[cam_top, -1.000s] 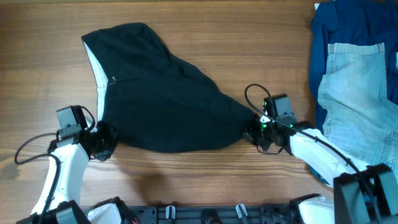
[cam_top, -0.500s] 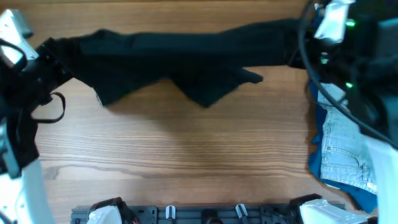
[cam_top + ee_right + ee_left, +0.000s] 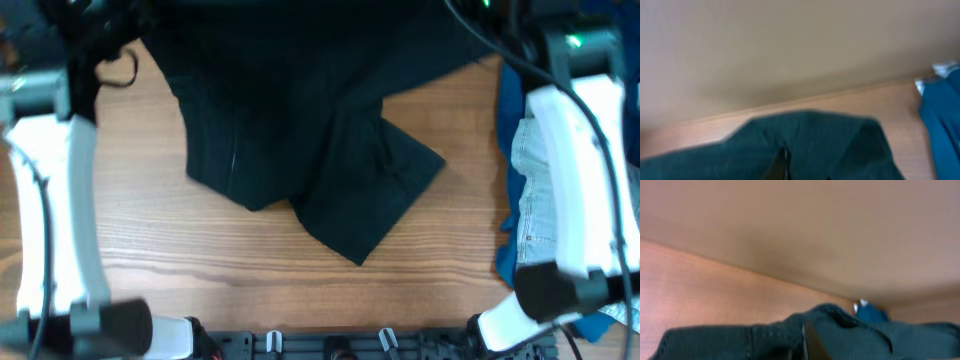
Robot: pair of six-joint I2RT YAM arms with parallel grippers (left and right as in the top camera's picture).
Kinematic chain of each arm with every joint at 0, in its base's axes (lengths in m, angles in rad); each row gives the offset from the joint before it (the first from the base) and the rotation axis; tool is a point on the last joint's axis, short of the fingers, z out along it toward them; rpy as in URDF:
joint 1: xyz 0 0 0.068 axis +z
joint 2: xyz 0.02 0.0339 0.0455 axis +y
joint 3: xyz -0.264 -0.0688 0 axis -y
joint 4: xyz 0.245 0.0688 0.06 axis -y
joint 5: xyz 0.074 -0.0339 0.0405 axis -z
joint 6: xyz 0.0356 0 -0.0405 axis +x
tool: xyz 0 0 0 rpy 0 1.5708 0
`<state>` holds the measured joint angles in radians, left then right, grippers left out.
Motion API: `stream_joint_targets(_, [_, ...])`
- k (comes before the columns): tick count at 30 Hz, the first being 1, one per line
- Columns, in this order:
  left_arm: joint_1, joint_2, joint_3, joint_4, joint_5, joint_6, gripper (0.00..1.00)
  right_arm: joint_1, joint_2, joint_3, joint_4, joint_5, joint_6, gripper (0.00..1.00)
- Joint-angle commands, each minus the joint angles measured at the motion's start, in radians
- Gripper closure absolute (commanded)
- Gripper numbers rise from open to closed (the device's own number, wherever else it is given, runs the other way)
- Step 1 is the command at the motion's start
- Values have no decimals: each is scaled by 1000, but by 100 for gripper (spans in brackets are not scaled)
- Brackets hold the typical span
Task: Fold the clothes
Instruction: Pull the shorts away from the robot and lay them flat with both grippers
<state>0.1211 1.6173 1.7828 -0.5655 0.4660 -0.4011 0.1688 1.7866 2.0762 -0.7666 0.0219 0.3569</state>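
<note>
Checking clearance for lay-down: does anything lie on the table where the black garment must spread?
Nothing visible on the table before the black garment; the jeans lie at the right edge, beside it.

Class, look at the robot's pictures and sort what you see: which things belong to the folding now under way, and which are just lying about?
In the job:
black garment
left hand and right hand, both gripping it

Lying about:
blue clothes pile at the right edge, untouched for now
wooden table, only the work surface
</note>
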Motion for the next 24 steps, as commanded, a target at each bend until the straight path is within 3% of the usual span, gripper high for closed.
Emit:
stream_joint_targets(1, [9, 130, 13, 245, -74, -90, 96, -90, 47, 15, 196, 0, -15, 96])
stream_joint_targets(5, [25, 145, 53, 544, -127, -263, 96, -138, 21, 155, 357, 13, -43, 96])
stream_joint_targets(7, [46, 143, 193, 525, -122, -286, 96, -166, 19, 316, 261, 43, -96, 96])
stream_joint_targets(11, [44, 126, 263, -46, -10, -86, 96, -167, 37, 327, -270, 57, -173, 96])
stream_joint_targets(12, [38, 135, 263, -283, -57, -11, 96, -167, 48, 306, -383, 61, -169, 96])
stream_joint_targets(14, [15, 187, 229, -665, -290, 65, 96, -167, 102, 185, -664, 64, -116, 96])
stream_joint_targets(17, [9, 250, 116, -866, -364, 65, 96, -167, 129, -26, -781, 166, -32, 96])
stream_joint_targets(20, [7, 253, -55, -928, -333, 65, 96, -169, 129, -215, -800, 271, 68, 96])
stream_joint_targets(24, [7, 253, -223, -1032, -337, 103, 96, -169, 125, -343, -842, 253, 63, 96])
